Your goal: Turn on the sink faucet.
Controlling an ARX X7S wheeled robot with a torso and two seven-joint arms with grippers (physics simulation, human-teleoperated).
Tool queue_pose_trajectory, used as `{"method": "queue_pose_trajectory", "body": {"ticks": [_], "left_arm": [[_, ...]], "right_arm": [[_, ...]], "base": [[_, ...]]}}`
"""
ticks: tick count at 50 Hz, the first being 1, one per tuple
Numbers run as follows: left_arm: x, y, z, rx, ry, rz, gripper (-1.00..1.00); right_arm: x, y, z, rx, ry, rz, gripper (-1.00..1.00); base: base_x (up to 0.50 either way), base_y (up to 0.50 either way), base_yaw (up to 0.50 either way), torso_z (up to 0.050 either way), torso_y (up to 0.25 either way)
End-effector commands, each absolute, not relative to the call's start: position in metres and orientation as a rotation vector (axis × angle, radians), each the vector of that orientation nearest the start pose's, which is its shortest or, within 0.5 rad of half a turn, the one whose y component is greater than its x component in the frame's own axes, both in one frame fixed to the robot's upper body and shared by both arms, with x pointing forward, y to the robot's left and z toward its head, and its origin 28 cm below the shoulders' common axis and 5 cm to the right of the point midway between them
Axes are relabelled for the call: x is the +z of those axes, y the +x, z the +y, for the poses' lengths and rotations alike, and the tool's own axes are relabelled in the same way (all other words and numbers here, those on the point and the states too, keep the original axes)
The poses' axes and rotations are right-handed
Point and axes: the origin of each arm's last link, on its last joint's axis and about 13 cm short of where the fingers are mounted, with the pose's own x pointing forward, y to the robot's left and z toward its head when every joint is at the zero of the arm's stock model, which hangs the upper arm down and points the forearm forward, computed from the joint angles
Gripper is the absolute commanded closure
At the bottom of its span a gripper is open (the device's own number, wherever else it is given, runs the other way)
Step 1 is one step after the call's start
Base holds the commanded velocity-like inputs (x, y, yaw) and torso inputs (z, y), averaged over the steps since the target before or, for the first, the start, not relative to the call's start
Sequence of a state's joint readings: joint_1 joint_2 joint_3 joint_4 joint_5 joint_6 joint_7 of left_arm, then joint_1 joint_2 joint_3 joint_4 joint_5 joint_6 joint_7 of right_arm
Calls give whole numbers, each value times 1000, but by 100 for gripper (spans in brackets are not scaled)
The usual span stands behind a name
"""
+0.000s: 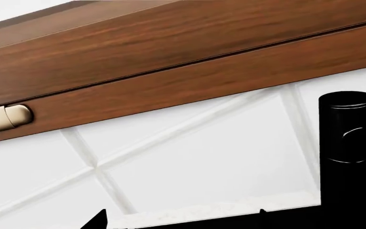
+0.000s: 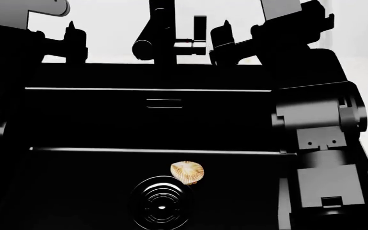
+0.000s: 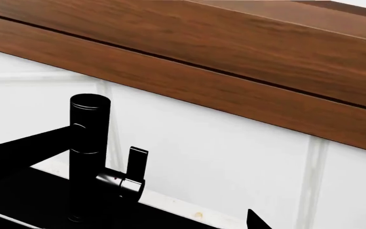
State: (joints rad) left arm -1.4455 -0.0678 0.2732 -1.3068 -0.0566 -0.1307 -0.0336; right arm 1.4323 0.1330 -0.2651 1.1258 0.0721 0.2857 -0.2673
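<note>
Sink faucet (image 2: pixel 163 33) post upright, lever (image 3: pixel 136 163) pointing up (claw states: cannot tell).

The matte black cylindrical sink faucet (image 3: pixel 89 157) stands before a white tiled wall (image 3: pixel 221 152) with pale grey grout lines. Above hangs a reddish-brown wood-grain cabinet (image 1: pixel 170 52) with a brass handle (image 1: pixel 5 118). A beige ribbed seashell (image 2: pixel 187 171) lies in the glossy black rectangular sink (image 2: pixel 75 191).

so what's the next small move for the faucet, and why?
Probably ease the right gripper toward the lever. In the head view it sits just to the side of the sink faucet, on the lever's side, with nothing gripped. The right wrist view shows the lever upright and untouched, with one fingertip short of it.
</note>
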Motion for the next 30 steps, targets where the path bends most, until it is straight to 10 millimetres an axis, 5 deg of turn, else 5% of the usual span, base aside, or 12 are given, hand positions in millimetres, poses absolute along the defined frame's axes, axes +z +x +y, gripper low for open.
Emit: {"method": "queue_pose_trajectory", "body": {"ticks": [1,17,30], "left_arm": [[227,438,231,62,225,9,-100],[221,437,232,58,222,18,-100],[206,435,238,50,207,38,-100]], "right_arm": [[235,427,-145,207,-204,33,-100],[235,428,-142,229,-194,33,-100],[229,434,-120,333,-121,81,-100]], "base": [[320,0,0,0,0],[305,0,0,0,0],[12,0,0,0,0]]}}
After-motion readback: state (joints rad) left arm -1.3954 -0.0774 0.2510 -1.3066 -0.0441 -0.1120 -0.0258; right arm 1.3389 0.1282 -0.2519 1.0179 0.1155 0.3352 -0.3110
